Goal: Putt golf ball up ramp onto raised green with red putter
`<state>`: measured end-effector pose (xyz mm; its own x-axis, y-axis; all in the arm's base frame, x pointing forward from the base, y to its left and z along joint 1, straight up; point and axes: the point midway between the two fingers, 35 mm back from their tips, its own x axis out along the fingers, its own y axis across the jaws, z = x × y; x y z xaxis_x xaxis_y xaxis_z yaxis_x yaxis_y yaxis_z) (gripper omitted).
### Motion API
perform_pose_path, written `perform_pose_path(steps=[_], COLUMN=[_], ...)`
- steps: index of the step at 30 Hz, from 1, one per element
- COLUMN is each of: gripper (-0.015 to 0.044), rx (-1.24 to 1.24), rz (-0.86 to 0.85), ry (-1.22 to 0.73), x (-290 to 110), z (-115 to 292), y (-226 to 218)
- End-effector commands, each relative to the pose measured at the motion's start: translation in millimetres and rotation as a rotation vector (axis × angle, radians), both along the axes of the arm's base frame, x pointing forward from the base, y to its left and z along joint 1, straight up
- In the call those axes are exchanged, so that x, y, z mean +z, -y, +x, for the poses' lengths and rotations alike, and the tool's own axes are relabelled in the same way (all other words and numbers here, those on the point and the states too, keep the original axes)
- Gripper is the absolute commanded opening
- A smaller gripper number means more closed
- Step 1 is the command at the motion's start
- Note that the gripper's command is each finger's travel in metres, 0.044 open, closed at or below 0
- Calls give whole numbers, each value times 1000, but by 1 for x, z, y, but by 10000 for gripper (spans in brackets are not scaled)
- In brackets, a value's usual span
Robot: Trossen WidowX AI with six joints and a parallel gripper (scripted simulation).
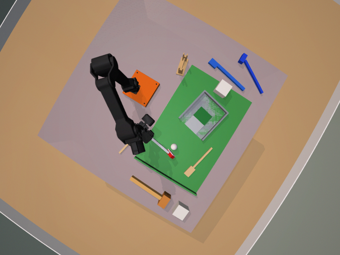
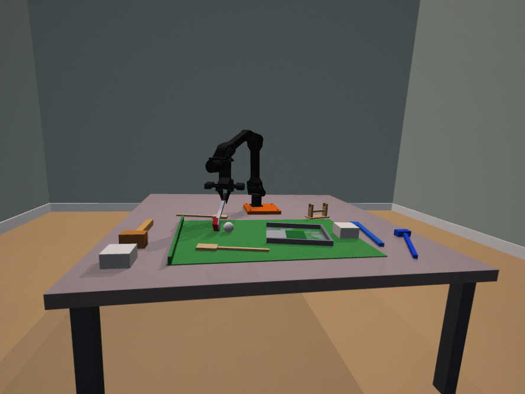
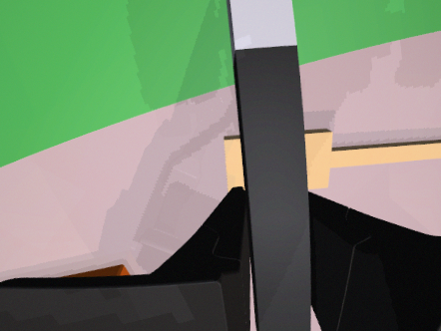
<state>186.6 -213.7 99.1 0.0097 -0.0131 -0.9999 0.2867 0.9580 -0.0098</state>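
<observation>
Red putter (image 1: 164,149): dark grip, pale grey shaft, small red block head. Fingers clamped narrow on the dark grip. Long axis slopes down from the gripper (image 1: 149,136) toward the golf ball (image 1: 174,146); head low over the green mat (image 1: 236,109), just beside the white ball; contact not discernible. Ball sits on the mat, well short of the grey-walled raised green (image 1: 203,115). Wrist view: head cut off by the top edge, a tan wooden paddle (image 3: 372,157) partly hidden behind the grip.
</observation>
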Motion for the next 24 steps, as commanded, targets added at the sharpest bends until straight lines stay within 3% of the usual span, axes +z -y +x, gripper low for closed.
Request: perform_pose_path(steps=[1,24], gripper=[0,0], rx=[0,-11], rz=[-1,-3], ry=[1,1], x=[1,-3], z=[0,-9], y=[0,27])
